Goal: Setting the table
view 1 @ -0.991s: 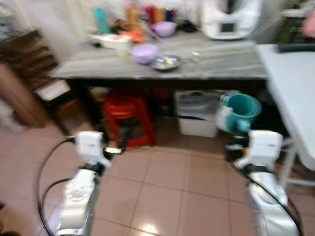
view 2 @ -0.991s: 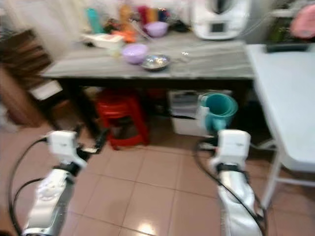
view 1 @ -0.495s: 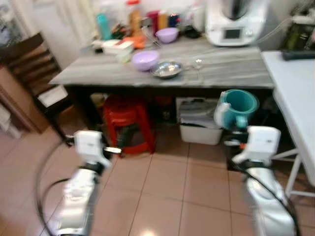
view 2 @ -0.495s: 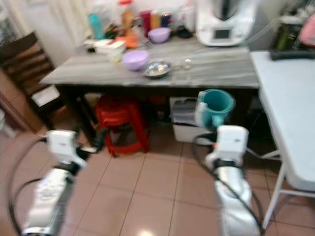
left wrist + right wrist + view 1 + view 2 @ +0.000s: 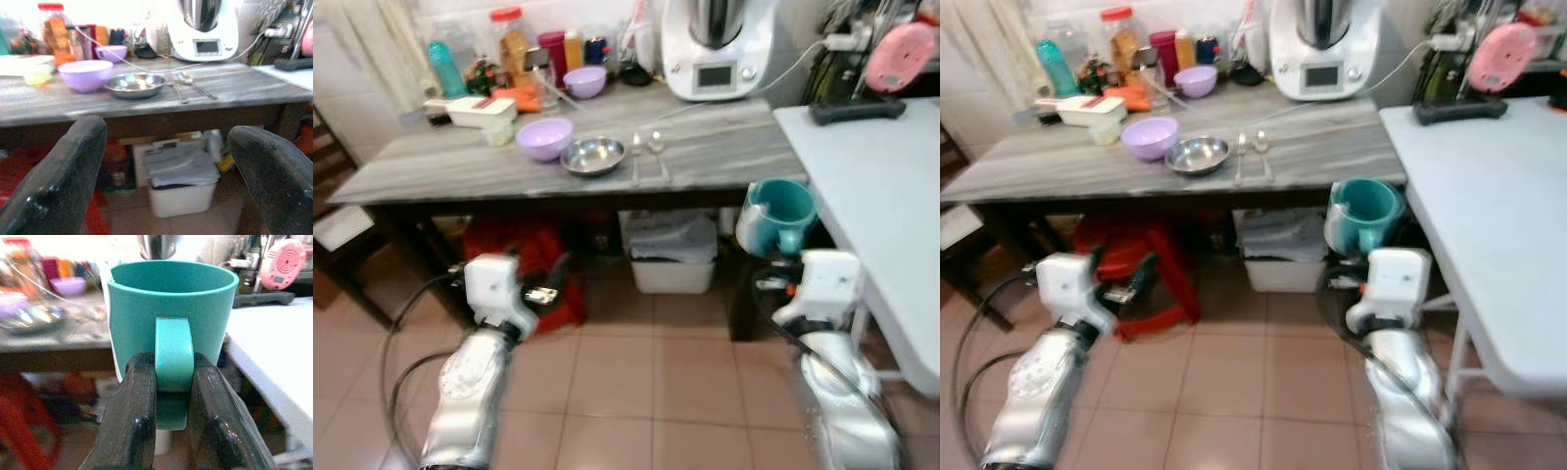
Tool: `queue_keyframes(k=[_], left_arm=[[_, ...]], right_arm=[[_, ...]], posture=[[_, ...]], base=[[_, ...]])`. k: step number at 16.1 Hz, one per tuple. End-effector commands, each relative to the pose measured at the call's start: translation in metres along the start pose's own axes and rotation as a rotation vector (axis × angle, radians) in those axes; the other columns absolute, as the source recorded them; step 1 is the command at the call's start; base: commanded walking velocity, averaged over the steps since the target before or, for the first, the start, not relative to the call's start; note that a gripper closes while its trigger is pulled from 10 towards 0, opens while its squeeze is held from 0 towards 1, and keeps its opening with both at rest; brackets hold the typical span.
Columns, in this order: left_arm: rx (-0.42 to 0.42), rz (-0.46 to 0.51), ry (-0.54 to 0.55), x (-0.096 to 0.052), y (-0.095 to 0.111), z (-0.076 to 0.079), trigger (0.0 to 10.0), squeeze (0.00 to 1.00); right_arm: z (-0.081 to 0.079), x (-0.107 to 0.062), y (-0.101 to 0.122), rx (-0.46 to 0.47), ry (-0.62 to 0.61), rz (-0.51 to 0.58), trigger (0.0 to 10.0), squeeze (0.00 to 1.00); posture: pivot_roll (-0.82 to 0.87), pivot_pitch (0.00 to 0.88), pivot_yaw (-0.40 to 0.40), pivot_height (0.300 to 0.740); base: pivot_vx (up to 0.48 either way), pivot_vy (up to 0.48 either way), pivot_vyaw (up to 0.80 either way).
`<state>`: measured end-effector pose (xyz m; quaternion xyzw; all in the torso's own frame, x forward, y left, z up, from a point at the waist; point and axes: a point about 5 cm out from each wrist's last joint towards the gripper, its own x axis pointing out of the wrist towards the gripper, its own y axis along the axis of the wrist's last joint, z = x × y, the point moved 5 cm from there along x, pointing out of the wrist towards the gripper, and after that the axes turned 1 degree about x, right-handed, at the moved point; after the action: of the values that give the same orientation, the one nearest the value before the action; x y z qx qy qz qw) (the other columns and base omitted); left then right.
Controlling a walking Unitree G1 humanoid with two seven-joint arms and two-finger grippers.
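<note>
This is a lived-in home kitchen. A long grey wood-grain worktop point(image 5: 724, 157) carries a white countertop food processor with a small screen point(image 5: 717, 49), two lilac plastic bowls point(image 5: 544, 138), a shallow steel dish point(image 5: 593, 156), a loose fork and spoon and a row of jars and bottles point(image 5: 514, 44) against a white tiled wall. Beneath it stand a red plastic stool point(image 5: 524, 264) and a white storage bin point(image 5: 673, 250) on a terracotta tiled floor point(image 5: 636, 392).

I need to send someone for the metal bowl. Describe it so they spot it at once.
Start at the long grey wood-grain table with the white kitchen machine at its back. Near the table's middle lies a shallow steel bowl, between a lilac plastic bowl and a fork and spoon. It is the shiny, metal bowl; the others are lilac.
</note>
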<state>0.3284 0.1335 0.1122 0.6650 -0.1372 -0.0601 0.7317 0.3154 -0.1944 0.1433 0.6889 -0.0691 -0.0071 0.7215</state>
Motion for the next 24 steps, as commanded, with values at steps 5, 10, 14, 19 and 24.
queue_keyframes(k=[5, 10, 14, 19, 24], left_arm=[[0.028, -0.017, 0.034, -0.0054, -0.0005, -0.0164, 10.0, 0.0], [0.024, -0.02, 0.024, -0.0049, -0.0007, -0.0143, 10.0, 0.0], [0.02, -0.021, 0.02, -0.0041, -0.0011, -0.013, 10.0, 0.0], [0.016, -0.021, 0.017, -0.0032, -0.0017, -0.0108, 10.0, 0.0], [0.012, -0.018, 0.014, -0.0027, -0.0011, -0.0093, 10.0, 0.0]], right_arm=[[-0.0172, 0.0048, 0.0085, 0.024, 0.041, 0.035, 10.0, 0.0], [-0.0163, 0.0058, 0.0059, 0.05, 0.021, 0.021, 10.0, 0.0], [-0.0161, 0.0065, 0.0064, 0.05, 0.022, 0.023, 10.0, 0.0], [-0.0182, 0.0083, 0.0081, 0.052, 0.028, 0.03, 10.0, 0.0], [-0.019, 0.0102, 0.01, 0.05, 0.033, 0.034, 10.0, 0.0]], posture=[[-0.11, 0.0, 0.105, 0.74], [-0.11, 0.0, 0.108, 0.74], [-0.11, 0.0, 0.107, 0.74], [-0.11, 0.0, 0.106, 0.74], [-0.11, 0.0, 0.101, 0.74]], base=[[0.339, 0.0, 0.72], [0.339, 0.0, 0.1], [0.339, 0.0, -0.69], [0.339, 0.0, -0.1], [0.339, 0.0, 0.0]])
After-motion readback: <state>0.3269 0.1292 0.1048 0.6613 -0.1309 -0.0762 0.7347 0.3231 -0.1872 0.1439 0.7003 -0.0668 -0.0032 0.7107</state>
